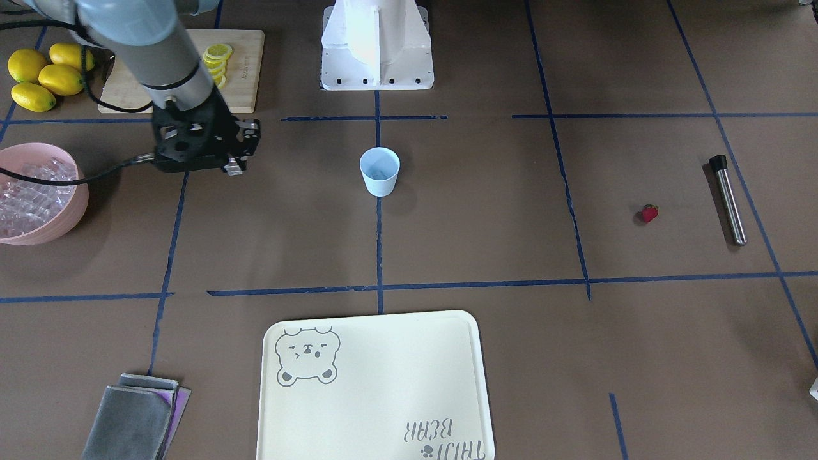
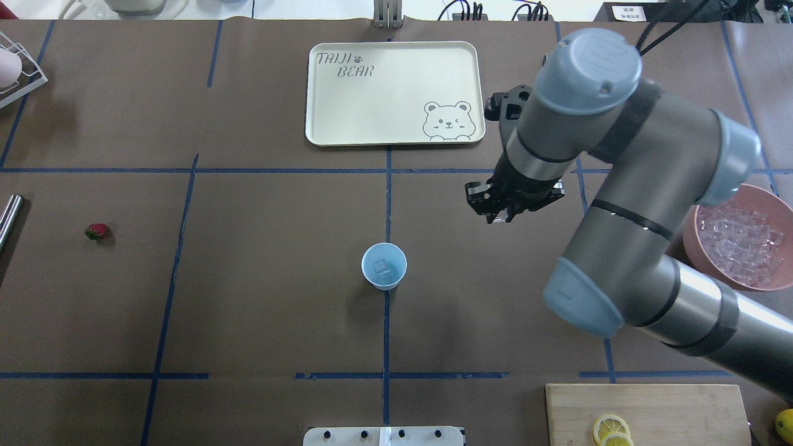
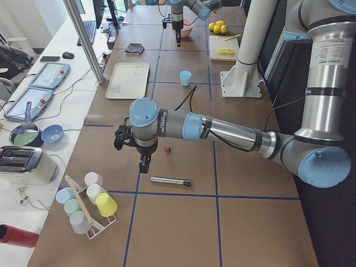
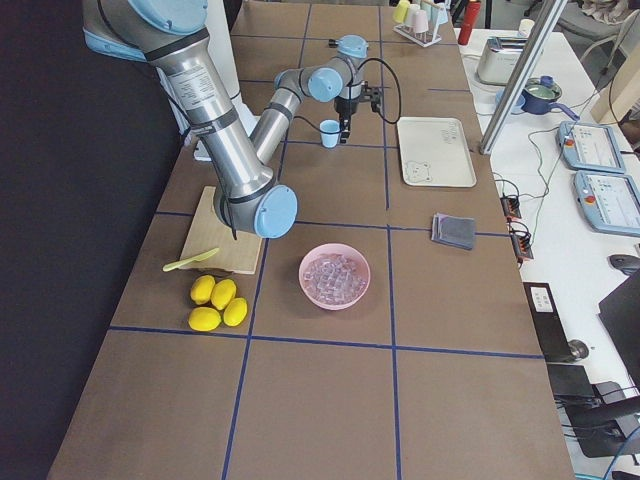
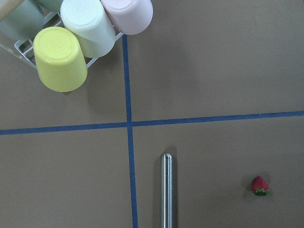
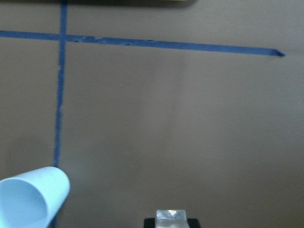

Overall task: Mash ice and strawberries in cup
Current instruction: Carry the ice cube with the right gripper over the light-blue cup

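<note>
At the centre of the surface, the cup is stood upright on a blue tape line, and one ice cube is seen lying inside it. Between the cup and the pink bowl, the right pincer is held above the surface, clamped on a second ice cube. In the right wrist view this cube is seen gripped at the bottom edge, with the cup's rim low and to the left. Heaped ice is contained in the pink bowl. Well apart from the cup, on the robot's left side, the strawberry is found alone on the surface, near a metal rod with a black end. The left pincer is hung above the rod and the berry, touching neither. Whether it is apart or together cannot be told, since it is shown only in the side view. A cream tray is laid at the edge opposite the robot.
</note>
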